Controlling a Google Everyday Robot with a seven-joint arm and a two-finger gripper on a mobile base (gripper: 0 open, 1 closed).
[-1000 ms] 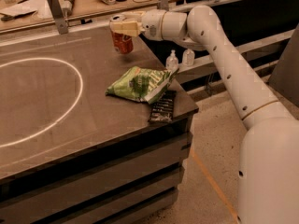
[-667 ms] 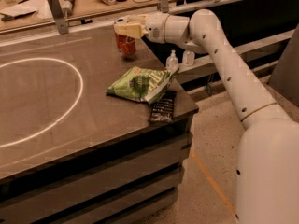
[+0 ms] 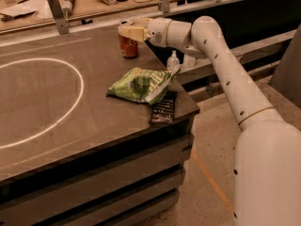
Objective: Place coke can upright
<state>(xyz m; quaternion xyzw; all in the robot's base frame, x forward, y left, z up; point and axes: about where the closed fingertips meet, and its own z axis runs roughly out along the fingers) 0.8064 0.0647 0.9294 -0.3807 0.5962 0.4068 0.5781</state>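
Placement, we judge, nearly done: coke can (image 3: pixel 128 46) upright on table (image 3: pixel 84 126), gripper (image 3: pixel 130 32) opening at its top, release under way.

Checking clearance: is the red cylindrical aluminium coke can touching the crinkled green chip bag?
Apart. The camera view shows bare tabletop between coke can and chip bag; the gripper sits at the can's top.

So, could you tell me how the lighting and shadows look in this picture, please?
Camera view: warm brownish cast overall; a soft sheen on the table towards the front; the chip bag throws a faint shadow; the pincer, at the top of the can, is evenly lit.
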